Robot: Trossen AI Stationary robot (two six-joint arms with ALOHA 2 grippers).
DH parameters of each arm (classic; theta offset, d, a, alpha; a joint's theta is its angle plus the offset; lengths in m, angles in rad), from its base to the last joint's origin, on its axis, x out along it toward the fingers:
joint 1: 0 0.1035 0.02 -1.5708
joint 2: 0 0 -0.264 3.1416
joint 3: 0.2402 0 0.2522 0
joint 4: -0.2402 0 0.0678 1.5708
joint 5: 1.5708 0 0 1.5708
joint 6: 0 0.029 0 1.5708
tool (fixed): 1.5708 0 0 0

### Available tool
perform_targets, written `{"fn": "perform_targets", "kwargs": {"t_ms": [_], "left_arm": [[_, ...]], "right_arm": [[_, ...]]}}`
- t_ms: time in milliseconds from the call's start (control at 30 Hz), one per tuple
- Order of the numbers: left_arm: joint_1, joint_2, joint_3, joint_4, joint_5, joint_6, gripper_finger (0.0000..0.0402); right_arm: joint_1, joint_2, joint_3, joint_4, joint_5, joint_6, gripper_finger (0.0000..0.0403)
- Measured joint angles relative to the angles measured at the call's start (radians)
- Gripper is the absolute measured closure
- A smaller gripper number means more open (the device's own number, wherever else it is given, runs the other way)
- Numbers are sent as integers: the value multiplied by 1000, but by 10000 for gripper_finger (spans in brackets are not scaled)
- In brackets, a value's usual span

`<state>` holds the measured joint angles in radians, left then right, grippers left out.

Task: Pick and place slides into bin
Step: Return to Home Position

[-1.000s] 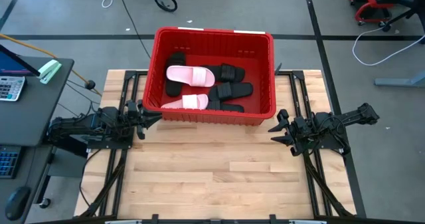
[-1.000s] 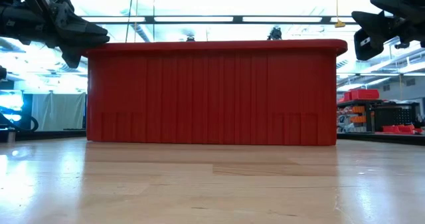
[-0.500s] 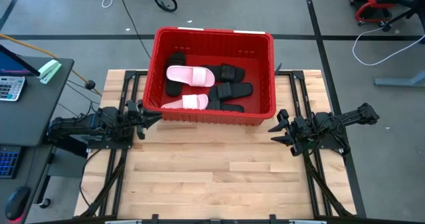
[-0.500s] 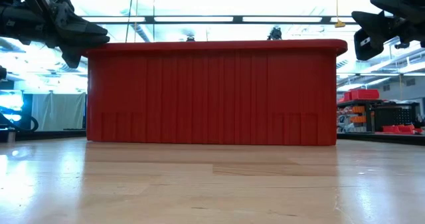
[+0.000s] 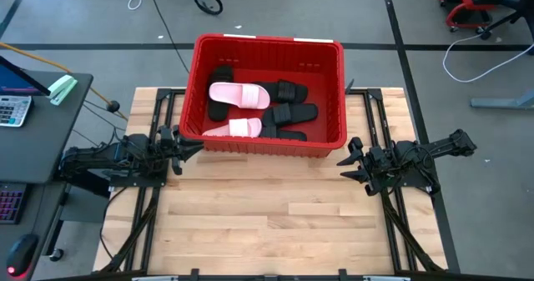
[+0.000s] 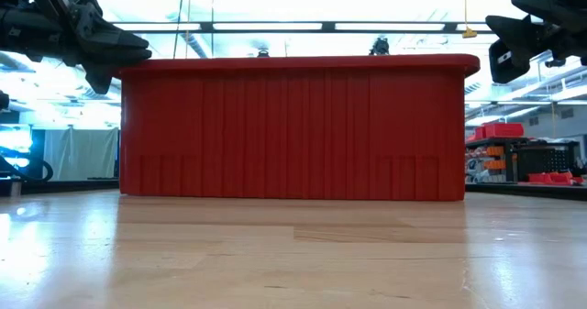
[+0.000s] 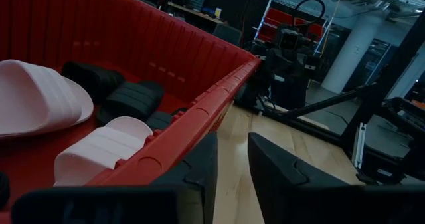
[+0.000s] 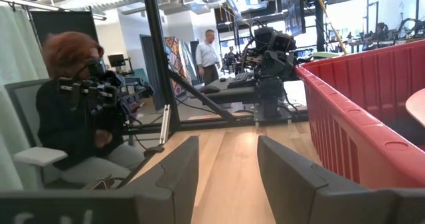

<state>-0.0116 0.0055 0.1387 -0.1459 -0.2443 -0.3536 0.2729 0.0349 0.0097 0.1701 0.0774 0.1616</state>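
bin (image 5: 267,39): 12 o'clock, pink and black slides (image 5: 239,95) inside
left end effector (image 5: 193,146): 9 o'clock, slightly parted
right end effector (image 5: 344,168): 3 o'clock, spread

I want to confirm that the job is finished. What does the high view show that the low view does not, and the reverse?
Only the high view looks into the bin: two pink slides and several black slides lie inside, and none is seen on the table. Only the low view shows the bin's ribbed front wall standing on the table, with the lit room behind. Both show the left gripper and the right gripper beside the bin's near corners, holding nothing.
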Motion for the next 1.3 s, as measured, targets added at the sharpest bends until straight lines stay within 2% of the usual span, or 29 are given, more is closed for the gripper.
{"fn": "perform_targets", "kwargs": {"t_ms": [367,1300], "left_arm": [[0,0,0,0,0,0,321],[0,0,0,0,0,0,313]], "right_arm": [[0,0,0,0,0,0,243],[0,0,0,0,0,0,243]]}}
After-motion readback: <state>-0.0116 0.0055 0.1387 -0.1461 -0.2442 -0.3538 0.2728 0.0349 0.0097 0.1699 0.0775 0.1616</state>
